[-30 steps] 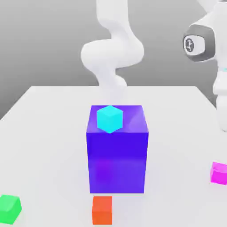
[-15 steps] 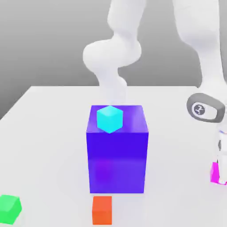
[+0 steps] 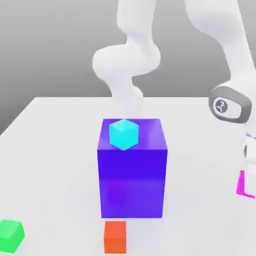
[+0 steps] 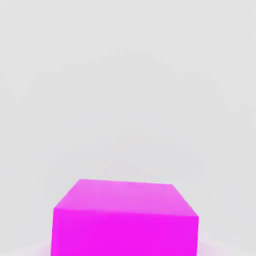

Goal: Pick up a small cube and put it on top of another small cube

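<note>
The small magenta cube [image 3: 240, 184] is at the exterior view's far right, partly hidden behind the white hand, and it hangs slightly above the white table [image 3: 50, 150]. My gripper [image 3: 250, 182] reaches straight down over it and is shut on it. In the hand view the same magenta cube [image 4: 125, 220] looms close, with the pale table surface [image 4: 125, 75] beyond it. A small cyan cube [image 3: 123, 133] rests on top of the big blue-violet block [image 3: 132, 175] in the middle of the table.
A small orange-red cube [image 3: 115, 237] lies in front of the big block near the table's front edge. A small green cube [image 3: 11, 235] sits at the front on the exterior view's left. The arm's white links rise behind the block.
The arm came down at the exterior view's right onto the magenta cube, and the gripper went from open to shut on it. Since half a second ago hand and cube have risen a little.
</note>
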You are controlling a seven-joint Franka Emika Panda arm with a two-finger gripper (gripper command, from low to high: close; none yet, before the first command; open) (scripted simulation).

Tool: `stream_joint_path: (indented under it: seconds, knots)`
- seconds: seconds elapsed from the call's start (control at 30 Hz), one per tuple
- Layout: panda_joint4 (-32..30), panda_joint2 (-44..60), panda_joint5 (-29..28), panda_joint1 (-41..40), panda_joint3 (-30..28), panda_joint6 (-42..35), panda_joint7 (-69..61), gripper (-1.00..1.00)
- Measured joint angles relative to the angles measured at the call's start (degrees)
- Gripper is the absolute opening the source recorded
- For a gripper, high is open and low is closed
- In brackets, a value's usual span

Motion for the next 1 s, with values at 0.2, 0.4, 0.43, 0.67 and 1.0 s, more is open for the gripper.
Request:
stream_joint_path:
  seconds: [0.2, 0.4, 0.43, 0.67, 1.0]
  knots:
    - [3.17, 0.65, 3.44, -11.19, -6.46, -3.0, -10.12, -1.0]
    - [6.19, 1.18, 6.54, -22.14, -12.63, -5.8, -19.79, -1.0]
    - [6.67, 1.25, 7.05, -23.9, -13.62, -6.25, -21.37, -1.0]
    - [10.04, 1.63, 10.21, -36.47, -20.51, -9.36, -32.22, -1.0]
    - [12.39, 9.5, 16.02, -44.47, -19.85, -4.1, -39.92, 1.0]
